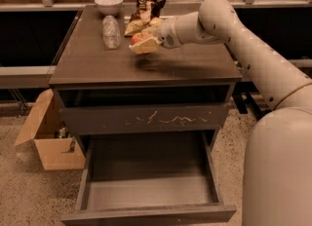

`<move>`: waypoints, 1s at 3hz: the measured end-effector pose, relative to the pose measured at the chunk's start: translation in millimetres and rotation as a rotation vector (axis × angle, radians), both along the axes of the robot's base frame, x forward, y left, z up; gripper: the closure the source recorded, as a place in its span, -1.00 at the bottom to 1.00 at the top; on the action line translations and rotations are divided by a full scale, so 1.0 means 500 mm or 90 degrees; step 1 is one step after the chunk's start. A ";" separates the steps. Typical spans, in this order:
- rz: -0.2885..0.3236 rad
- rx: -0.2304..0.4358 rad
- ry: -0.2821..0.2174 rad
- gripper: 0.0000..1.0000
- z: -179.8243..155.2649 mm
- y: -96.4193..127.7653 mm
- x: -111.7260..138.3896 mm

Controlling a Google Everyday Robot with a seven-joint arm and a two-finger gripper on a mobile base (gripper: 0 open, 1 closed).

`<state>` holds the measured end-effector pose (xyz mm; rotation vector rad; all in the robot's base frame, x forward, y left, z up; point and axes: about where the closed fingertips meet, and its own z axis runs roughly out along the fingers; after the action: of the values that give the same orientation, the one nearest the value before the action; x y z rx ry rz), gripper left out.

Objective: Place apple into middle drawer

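Note:
The red apple is held between the pale fingers of my gripper, a little above the dark tabletop, with its shadow on the wood below. The gripper reaches in from the right and sits just in front of the snack bag. The middle drawer is pulled out wide open at the bottom of the cabinet. Its grey floor is bare and its plain front panel faces me at the lower edge.
A brown-and-tan snack bag, a white bowl and a lying clear bottle sit at the back of the tabletop. A shut drawer with pale scratches is above the open one. An open cardboard box stands on the floor to the left.

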<state>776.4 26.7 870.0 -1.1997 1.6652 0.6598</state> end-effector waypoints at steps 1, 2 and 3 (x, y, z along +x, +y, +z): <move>0.041 -0.008 -0.064 1.00 0.067 -0.022 -0.113; 0.086 -0.019 -0.069 1.00 0.049 -0.023 -0.216; 0.165 0.004 -0.032 1.00 -0.011 -0.004 -0.320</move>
<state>616.6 24.8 864.4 -1.4302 1.4768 0.7863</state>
